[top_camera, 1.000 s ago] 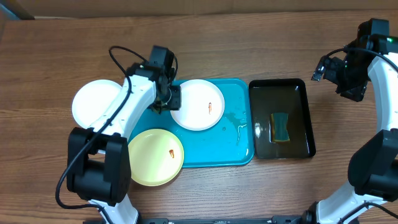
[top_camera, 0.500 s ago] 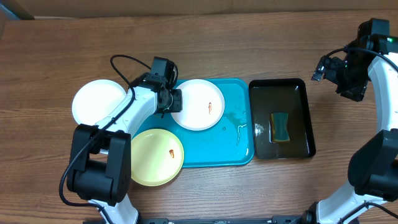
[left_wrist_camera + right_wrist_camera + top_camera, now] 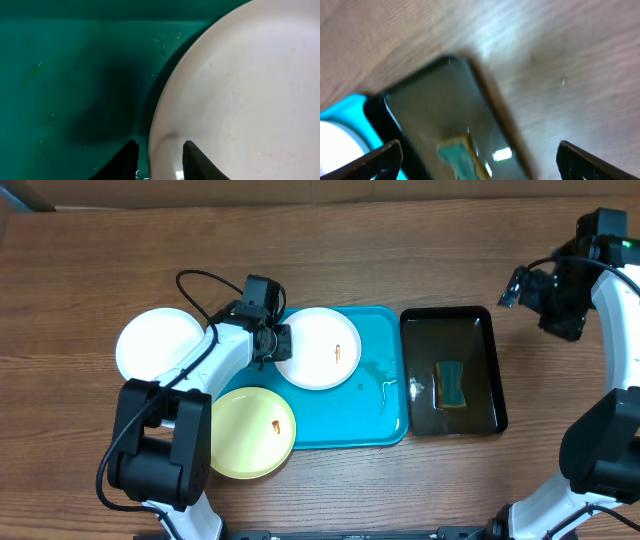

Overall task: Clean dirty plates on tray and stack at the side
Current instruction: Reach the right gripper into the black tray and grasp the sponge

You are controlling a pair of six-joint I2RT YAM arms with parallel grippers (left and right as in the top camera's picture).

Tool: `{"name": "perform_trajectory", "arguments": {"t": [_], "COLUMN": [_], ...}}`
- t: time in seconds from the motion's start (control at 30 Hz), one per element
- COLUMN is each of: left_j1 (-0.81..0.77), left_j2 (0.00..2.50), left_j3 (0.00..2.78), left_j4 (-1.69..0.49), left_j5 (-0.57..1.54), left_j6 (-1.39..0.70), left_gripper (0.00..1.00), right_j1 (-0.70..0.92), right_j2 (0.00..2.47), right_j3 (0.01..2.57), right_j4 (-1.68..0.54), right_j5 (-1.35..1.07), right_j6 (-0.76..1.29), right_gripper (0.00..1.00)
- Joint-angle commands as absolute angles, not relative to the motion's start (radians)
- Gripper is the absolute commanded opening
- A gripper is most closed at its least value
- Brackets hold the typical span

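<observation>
straddling the rim of the white plate (image 3: 318,330) on the turquoise tray (image 3: 385,420) with our left gripper (image 3: 160,145), we cannot tell whether its fingers are clamping. we are judging a deep, level pinch essential before lifting; our right gripper (image 3: 479,147) is hanging open.

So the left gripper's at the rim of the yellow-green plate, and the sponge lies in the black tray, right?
No: the left gripper is at the rim of the white plate on the blue tray, as the overhead view shows. The sponge does lie in the black tray.
</observation>
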State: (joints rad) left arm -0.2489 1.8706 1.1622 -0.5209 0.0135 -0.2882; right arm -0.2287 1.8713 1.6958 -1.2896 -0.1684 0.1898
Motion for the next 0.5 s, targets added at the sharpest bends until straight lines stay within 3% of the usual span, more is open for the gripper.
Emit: {"name": "perform_trajectory", "arguments": {"t": [0.0,0.13,0.3,0.47], "left_j1": [-0.25,-0.25,-0.25,-0.25], "left_j2": [1.891,1.891,1.891,1.891], "left_j3": [1.13,1.129,1.129,1.129], "left_j4": [-0.503,-0.503,-0.5,-0.502], "left_j5": [0.001,0.001,0.0,0.0], "left_j6": [-0.301,-0.301,-0.3,-0.3], "left_gripper": [0.31,0.3,0.27,0.27], "right_j1": [-0.227,-0.183,-0.076,0.025], "right_j2": [1.858,1.858,1.858,1.858], "right_j3": [1.708,1.703,1.629,1.462], "right_j4": [-1.323,-1.399,-1.449,-1.338], "right_j5": [-0.208,-0.207,-0.147,-0.107], "right_j6": [0.194,0.154,0.128,0.131], "right_gripper": [0.89,0.71,0.7,0.7]}}
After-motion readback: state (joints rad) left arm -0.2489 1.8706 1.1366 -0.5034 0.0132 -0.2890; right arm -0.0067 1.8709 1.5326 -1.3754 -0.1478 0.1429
